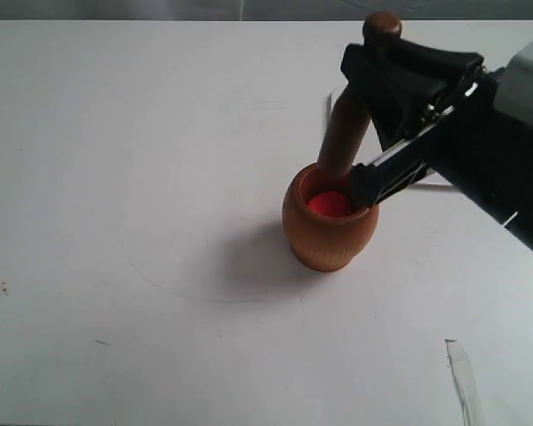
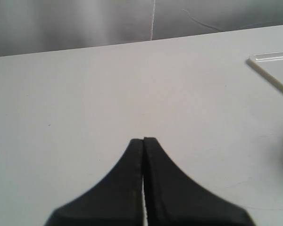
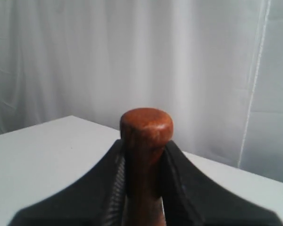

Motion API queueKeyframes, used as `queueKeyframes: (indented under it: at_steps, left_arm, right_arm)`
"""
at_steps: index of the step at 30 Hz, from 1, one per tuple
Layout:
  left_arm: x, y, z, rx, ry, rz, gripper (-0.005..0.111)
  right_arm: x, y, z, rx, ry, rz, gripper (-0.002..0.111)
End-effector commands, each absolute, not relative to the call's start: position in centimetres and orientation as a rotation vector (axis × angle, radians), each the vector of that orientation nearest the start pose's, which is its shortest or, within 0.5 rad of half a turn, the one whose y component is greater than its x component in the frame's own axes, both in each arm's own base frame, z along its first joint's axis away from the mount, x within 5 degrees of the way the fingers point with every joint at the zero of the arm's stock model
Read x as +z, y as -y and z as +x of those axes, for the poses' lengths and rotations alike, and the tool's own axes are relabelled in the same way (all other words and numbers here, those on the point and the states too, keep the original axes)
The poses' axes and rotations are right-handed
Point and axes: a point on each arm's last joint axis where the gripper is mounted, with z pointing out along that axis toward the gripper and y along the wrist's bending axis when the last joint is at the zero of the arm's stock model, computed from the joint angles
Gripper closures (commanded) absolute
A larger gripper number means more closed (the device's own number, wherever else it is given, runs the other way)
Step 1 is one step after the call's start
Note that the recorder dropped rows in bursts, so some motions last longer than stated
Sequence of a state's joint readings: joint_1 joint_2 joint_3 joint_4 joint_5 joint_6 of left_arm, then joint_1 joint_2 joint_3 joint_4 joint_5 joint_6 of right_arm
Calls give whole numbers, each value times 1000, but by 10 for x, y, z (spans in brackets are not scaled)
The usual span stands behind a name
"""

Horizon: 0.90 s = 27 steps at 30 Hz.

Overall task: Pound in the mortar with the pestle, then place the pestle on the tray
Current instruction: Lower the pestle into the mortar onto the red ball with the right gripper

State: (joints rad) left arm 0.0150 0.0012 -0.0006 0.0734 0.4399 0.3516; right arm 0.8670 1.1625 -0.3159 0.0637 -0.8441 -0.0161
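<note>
Clamped on the pestle (image 1: 338,151), the right end effector (image 1: 362,124) is seemingly pounding in the mortar (image 1: 324,232), while the left end effector (image 2: 144,141) is idling with its fingers pressed together; next it is probably needing a lift clear toward the tray (image 2: 273,66) at the mortar's one o'clock.

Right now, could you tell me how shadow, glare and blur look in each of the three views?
Exterior view: the mortar throws a soft shadow leftward on the table. Left wrist view: the shut left gripper is dark and soft-edged. Right wrist view: the pestle shows a mild sheen on its knob.
</note>
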Motion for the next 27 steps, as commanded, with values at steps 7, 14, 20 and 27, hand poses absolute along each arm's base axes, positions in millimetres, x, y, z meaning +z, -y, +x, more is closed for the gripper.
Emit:
queueKeyframes:
  at_steps: [7,14,20,27]
  left_arm:
    - [174,-3,51,302,-1897,361,107]
    - [174,-3,51,302,-1897,361,107]
    - [174,-3,51,302,-1897,361,107]
    - [174,-3,51,302,-1897,361,107]
  right_arm:
    - [232,-154,139,614,-1450,-666,108]
    - [212,-163,147,597,-1486,-688,108]
    - [191,-171,156,587,-1505,-677,108]
    - [151,-178,163,551,-1636,-735,108]
